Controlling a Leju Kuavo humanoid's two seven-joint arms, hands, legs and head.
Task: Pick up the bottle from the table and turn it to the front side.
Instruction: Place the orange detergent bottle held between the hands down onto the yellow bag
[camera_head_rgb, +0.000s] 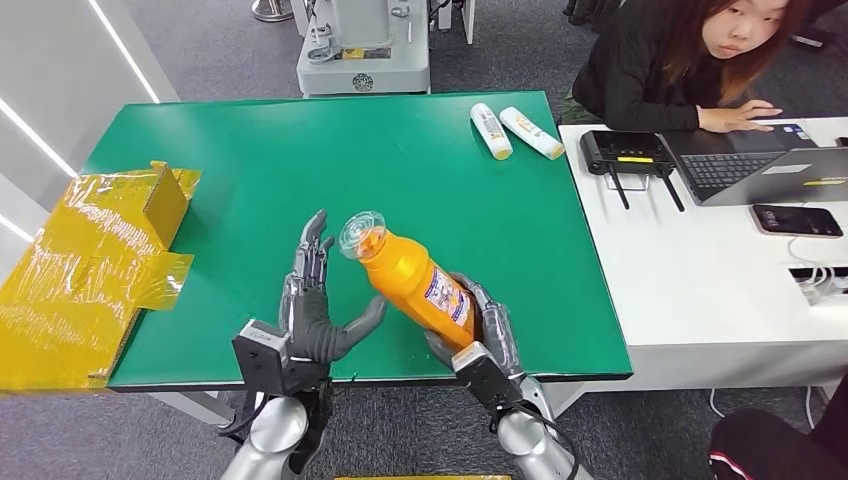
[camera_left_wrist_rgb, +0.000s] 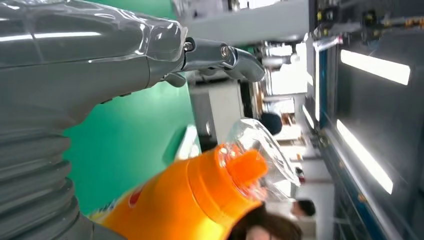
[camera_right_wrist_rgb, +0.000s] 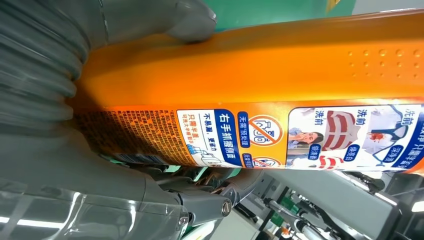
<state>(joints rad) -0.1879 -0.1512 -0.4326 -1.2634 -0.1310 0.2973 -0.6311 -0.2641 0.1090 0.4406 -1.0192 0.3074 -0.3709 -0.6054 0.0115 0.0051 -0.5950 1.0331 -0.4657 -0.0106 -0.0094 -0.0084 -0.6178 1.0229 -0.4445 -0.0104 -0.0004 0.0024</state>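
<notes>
Bottle lifted, turning not yet finished

The right hand (camera_head_rgb: 478, 335) grasps the orange detergent bottle (camera_head_rgb: 415, 282) by its lower body, tilted above the green worktop (camera_head_rgb: 260, 160); the small-print label faces up, so I judge the front unshown. The left hand (camera_head_rgb: 318, 305) waits released just beside the clear cap (camera_head_rgb: 362, 233). Two white bottles (camera_head_rgb: 515, 130), a yellow-wrapped carton (camera_head_rgb: 90, 260) and a seated person (camera_head_rgb: 690, 60) lie well apart, obstructing nothing.

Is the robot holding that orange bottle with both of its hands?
No, the right hand alone grips the orange bottle, while the left hand is open beside it, not touching.
</notes>
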